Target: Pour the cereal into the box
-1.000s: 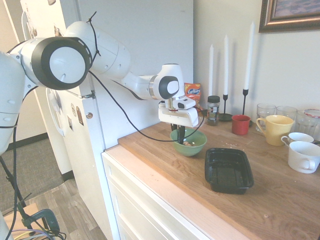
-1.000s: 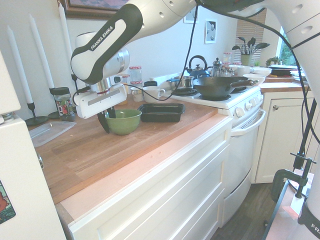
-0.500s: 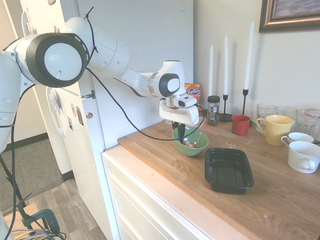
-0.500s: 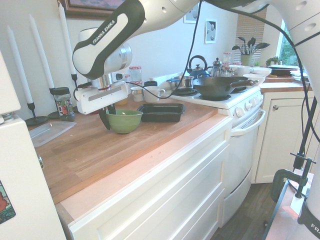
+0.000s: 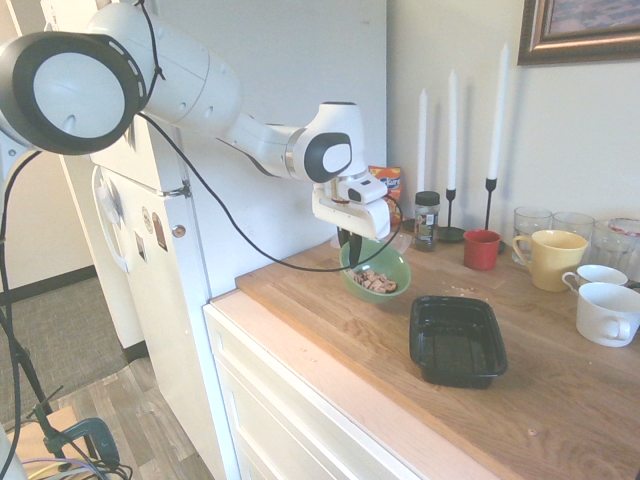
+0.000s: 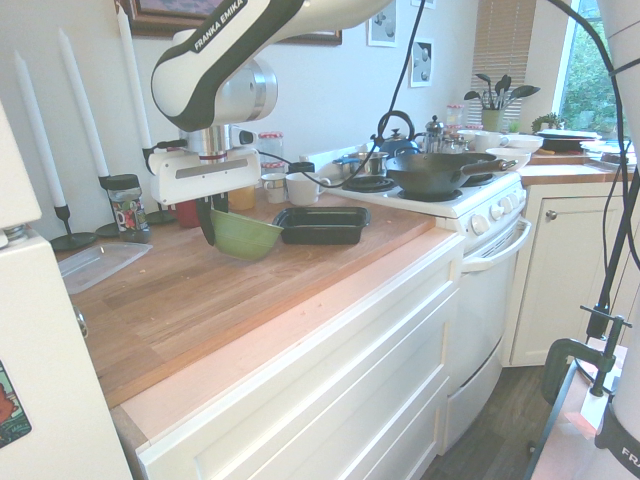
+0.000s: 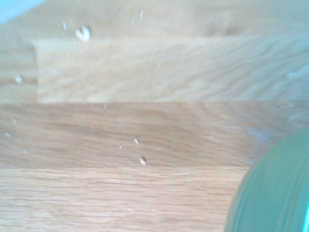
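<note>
My gripper (image 5: 350, 252) (image 6: 211, 222) is shut on the rim of a green bowl (image 5: 377, 271) (image 6: 246, 235), which hangs tilted a little above the wooden counter. Inside the bowl lies the cereal (image 5: 376, 281), a small heap of light brown flakes. The box (image 5: 456, 340) (image 6: 323, 224), a shallow black tray, rests on the counter just beyond the bowl, away from the fridge, and nothing shows in it. In the wrist view, part of the green bowl (image 7: 273, 193) shows above the counter (image 7: 135, 121), with a few crumbs on the wood.
Candles (image 5: 452, 115), a spice jar (image 5: 427, 219), a red cup (image 5: 481, 249), a yellow mug (image 5: 550, 258), glasses and white cups (image 5: 607, 313) line the wall behind the box. A clear flat container (image 6: 100, 265) lies by the fridge. A stove with a wok (image 6: 440, 172) stands past the counter's end.
The gripper has lifted the green bowl off the counter and tilted it, so the cereal inside now shows. The black box has not moved.
</note>
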You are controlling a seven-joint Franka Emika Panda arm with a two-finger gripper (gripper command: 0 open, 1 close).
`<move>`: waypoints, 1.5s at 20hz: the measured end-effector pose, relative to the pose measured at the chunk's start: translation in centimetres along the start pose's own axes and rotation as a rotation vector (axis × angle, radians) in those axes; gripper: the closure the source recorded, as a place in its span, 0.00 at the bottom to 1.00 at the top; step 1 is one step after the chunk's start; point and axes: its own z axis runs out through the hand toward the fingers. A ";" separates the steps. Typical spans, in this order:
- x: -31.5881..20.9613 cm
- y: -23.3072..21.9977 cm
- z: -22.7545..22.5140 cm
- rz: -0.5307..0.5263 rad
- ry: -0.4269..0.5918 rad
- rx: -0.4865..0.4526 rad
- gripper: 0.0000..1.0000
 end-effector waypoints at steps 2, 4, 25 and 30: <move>1.0 0.7 -1.5 0.021 -0.004 0.032 1.00; 2.1 1.6 -2.8 0.042 -0.008 0.059 1.00; 13.6 16.0 -3.8 0.196 -0.357 0.386 1.00; 14.5 18.0 -2.4 0.184 -0.458 0.496 1.00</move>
